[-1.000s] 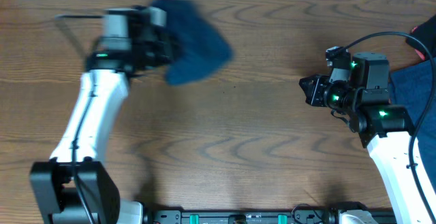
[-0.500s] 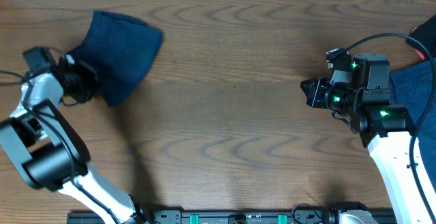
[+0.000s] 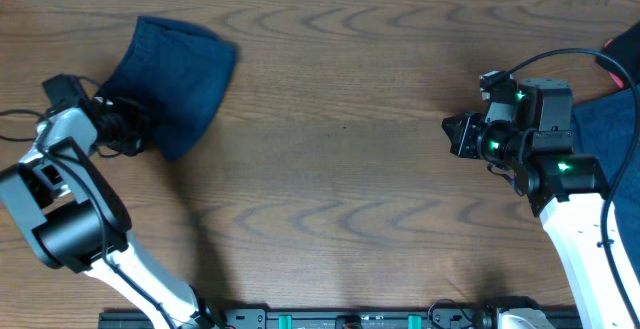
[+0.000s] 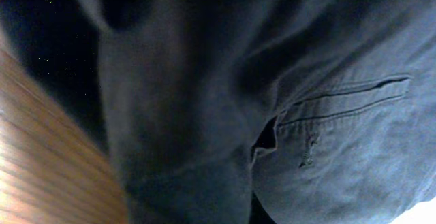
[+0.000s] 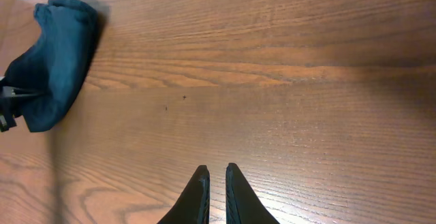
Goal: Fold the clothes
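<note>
So the shorts (image 3: 180,74) are sitting in the far-left corner of the desk (image 3: 340,199), bunched into a lumpy navy wedge rather than anything like a neat rectangle; wide end toward the far edge, tapering to a point on the near side, so the long axis runs roughly far-to-near with a slight tilt. My left gripper (image 3: 122,129) is right at that lower-left edge, clenched tight, and as far as I can judge it's pinching the cloth; my left wrist view is mostly dark fabric pressed up close, so I can't see my own fingers there. My right gripper (image 5: 216,169) is way over on the other side, well apart from the shorts, jaws pinched almost together on nothing, pointing left across bare wood toward the bundle. So the left arm is the near one by a mile; anything involving spreading this thing out would mean the right reaching all the way across. Fabric looks like soft matte woven cotton, floppy, with stitched seams and a welt pocket (image 4: 347,94); the desk is glossy dark wood grain, probably slippery. There's also another blue cloth (image 3: 605,129) at the right edge beside my right arm.
</note>
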